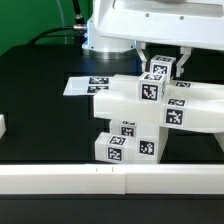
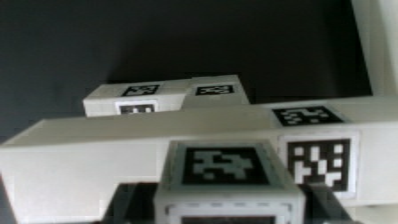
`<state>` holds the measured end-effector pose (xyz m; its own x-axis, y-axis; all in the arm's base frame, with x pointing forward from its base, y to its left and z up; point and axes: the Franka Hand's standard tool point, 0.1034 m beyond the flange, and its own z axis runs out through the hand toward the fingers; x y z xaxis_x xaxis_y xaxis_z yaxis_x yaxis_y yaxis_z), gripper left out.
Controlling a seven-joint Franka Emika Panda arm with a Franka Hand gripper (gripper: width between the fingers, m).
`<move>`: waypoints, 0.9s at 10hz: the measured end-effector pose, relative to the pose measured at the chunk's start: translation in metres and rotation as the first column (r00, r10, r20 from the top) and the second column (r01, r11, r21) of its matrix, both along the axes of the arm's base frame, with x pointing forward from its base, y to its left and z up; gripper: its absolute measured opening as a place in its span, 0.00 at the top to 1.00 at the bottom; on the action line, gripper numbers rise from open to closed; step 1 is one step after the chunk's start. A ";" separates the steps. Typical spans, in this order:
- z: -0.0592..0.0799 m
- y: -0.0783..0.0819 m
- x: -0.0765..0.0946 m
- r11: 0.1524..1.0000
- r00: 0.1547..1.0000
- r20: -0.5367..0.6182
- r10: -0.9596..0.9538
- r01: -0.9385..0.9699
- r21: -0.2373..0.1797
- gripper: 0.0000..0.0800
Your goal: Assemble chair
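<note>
Rail: long matte white bar (image 1: 110,180) edging the table, nearest the exterior view.
Table: flat black surface (image 1: 40,110); marker board (image 1: 85,86) lies behind.
Chair: blocky matte white tagged parts (image 1: 145,115) stacked mid-table.
Gripper: fingers (image 1: 162,62) clamped on a small tagged block (image 1: 160,70) atop the stack.

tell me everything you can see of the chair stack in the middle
The chair is a pile of matte white blocky plastic parts with black-and-white square tags. A lower block stands on the black table, wider bars lie across it, and a small tagged block tops it. The gripper is closed around that top block.
</note>
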<state>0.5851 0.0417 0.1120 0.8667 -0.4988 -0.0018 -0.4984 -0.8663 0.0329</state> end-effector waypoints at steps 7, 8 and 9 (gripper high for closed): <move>0.000 0.003 0.000 0.905 0.905 0.008 -0.426 0.425 0.008 0.66; 0.000 0.005 0.000 0.870 0.870 0.007 -0.493 0.493 0.013 0.66; 0.000 0.005 0.000 0.835 0.835 0.006 -0.550 0.550 0.016 0.66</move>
